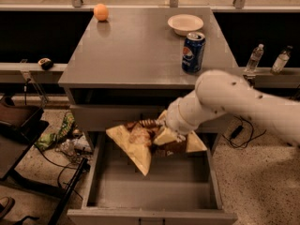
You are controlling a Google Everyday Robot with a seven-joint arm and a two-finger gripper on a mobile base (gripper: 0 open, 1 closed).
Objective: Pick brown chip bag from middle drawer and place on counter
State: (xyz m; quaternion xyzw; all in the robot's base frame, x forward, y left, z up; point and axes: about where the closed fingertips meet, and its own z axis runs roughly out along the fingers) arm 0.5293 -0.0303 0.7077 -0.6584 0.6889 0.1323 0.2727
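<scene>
The brown chip bag (136,142) hangs in the air above the open middle drawer (152,191), its pale yellow-tan ends drooping and its dark brown middle crumpled. My gripper (159,130) is shut on the bag's middle, at the end of my white arm (225,102) that comes in from the right. The bag is level with the closed upper drawer front, below the counter (136,46) edge. The drawer's grey floor under the bag is bare.
On the counter stand a blue soda can (193,51) at the right front, a white bowl (185,23) behind it and an orange (101,11) at the back left. Two water bottles (255,57) stand on a ledge to the right. Trash and cables lie on the floor at left.
</scene>
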